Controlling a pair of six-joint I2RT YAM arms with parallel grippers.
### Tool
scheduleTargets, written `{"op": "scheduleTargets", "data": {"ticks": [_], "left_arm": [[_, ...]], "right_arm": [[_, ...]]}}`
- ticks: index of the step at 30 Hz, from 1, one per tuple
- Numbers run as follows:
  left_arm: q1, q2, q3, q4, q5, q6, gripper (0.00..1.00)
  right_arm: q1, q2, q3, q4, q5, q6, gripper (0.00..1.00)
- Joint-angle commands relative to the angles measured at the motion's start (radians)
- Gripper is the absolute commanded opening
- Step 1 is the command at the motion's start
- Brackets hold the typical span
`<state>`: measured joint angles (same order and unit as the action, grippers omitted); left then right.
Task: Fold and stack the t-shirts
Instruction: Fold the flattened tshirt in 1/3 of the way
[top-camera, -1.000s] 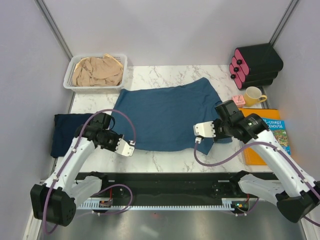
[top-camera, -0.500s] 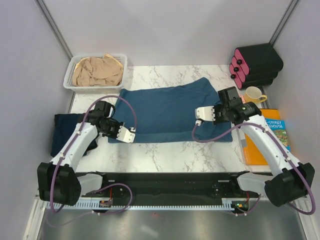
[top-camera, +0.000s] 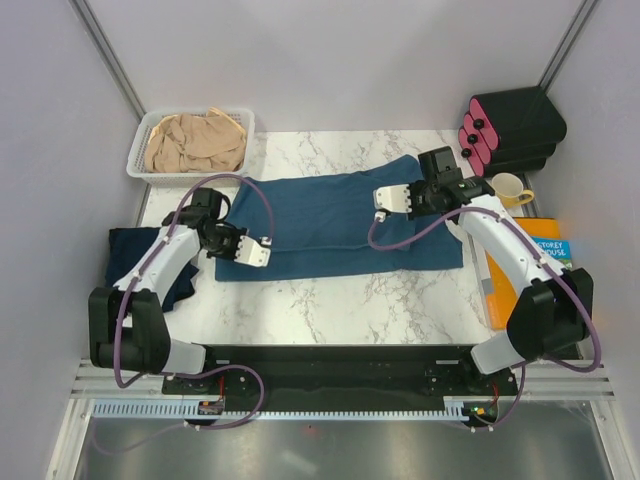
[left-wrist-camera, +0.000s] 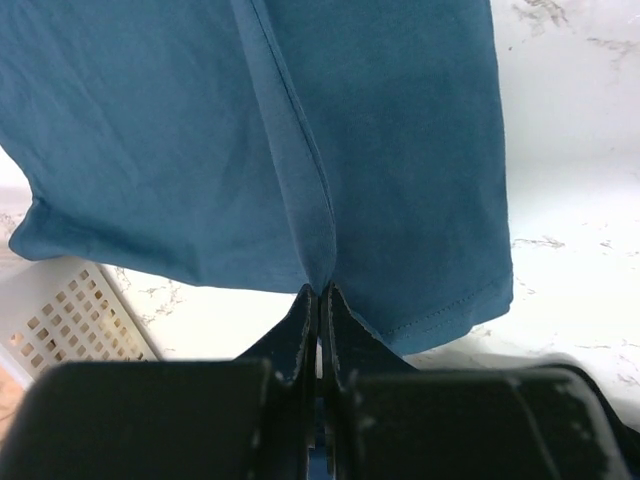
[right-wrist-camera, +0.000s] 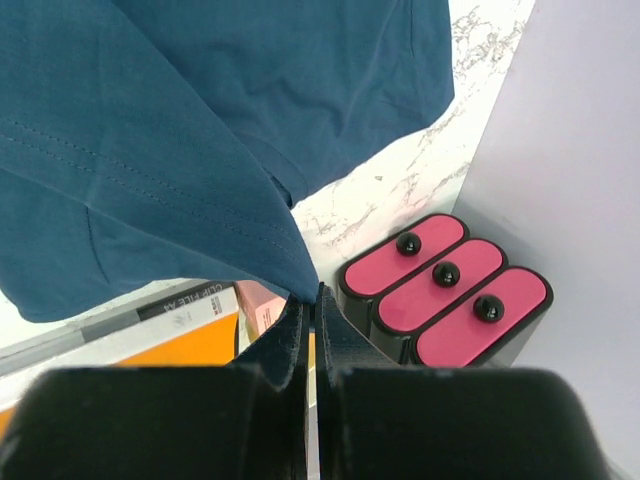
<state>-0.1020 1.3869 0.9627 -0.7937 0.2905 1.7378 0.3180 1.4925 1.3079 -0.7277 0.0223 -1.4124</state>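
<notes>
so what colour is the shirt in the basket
Beige-tan; the shirt shows best in the top external view.

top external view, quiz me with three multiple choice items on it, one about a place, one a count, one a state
1. Where is the beige-tan t-shirt? A: in the white basket. B: spread flat in the middle. C: hanging off the near edge.
2. How many pink ends show on the black holder? A: two. B: three. C: five.
3. The left gripper is: A: open. B: shut on nothing. C: shut on the teal-blue t-shirt.
Answers: 1 A, it lies bunched inside the basket at the far left corner. 2 B, three sit side by side. 3 C, the closed fingers pinch a fold of its fabric.
</notes>
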Motion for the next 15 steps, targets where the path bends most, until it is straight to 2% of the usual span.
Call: {"op": "scheduleTargets", "data": {"ticks": [1, 15], "left_arm": [[0.005, 0.024, 0.034, 0.051, 0.007, 0.039, 0.02], [0.004, 0.078, 0.005, 0.1, -0.016, 0.025, 0.02]], "right_arm": [[0.0, 0.046, 0.059, 0.057, -0.021, -0.016, 0.0], [0.004, 0.133, 0.062, 0.161, -0.006, 0.003, 0.0]]}}
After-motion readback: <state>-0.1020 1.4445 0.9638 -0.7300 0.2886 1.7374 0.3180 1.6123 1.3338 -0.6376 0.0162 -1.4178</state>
